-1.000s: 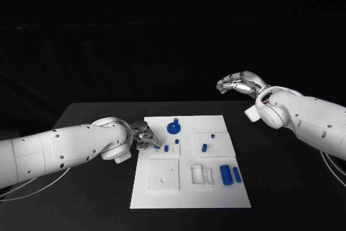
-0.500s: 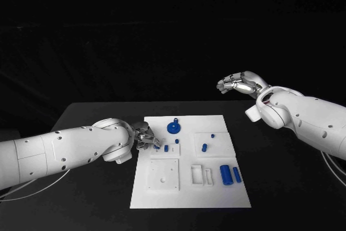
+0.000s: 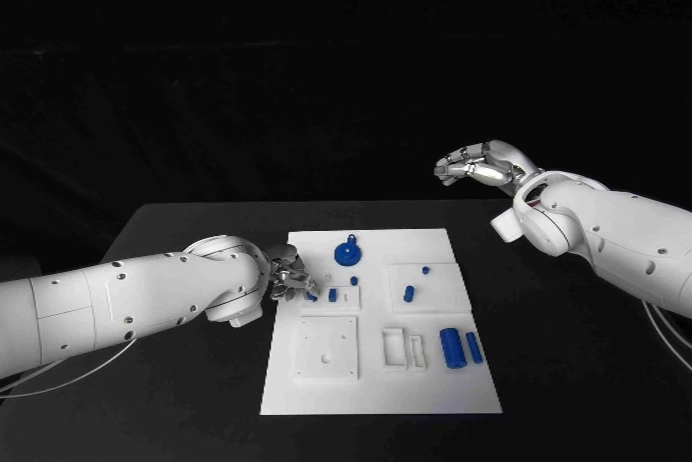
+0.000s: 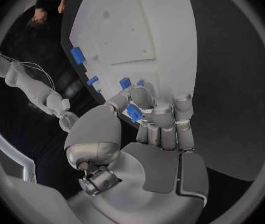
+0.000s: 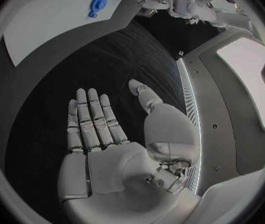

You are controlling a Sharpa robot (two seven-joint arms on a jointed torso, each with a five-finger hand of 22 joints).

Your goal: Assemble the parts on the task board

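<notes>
One small blue part (image 4: 133,113) is pinched between the fingertips (image 4: 146,98) and thumb of the left hand (image 3: 287,277), which sits at the left edge of the task board (image 3: 447,382). The pinch covers most of the part, so its shape and orientation cannot be read with confidence; it appears to be a short block.

Risk 1: loss of the part. The grip is at the fingertips only. Any rotation of the wrist or contact with the board surface could lever the part out, and it would drop onto the board or roll off onto the black worktop (image 3: 188,232).

Risk 2: misalignment at insertion. The hand hides the part from the head view, and the seat it is meant for cannot be identified. A tilted part would likely jam at the rim of its seat rather than go in.

Risk 3: disturbance of neighbouring parts. Two short blue pegs (image 3: 333,295) stand just beside the fingers, and the blue round knob (image 3: 346,253) lies near, further up the board. A sideways sweep of the fingers could knock them over.

Further out, two blue cylinders (image 3: 451,348) lie at the near right of the board, well apart from the left hand.

The right hand (image 3: 483,165) is raised beyond the board, fingers apart, holding nothing; it poses no risk while it remains there.
</notes>
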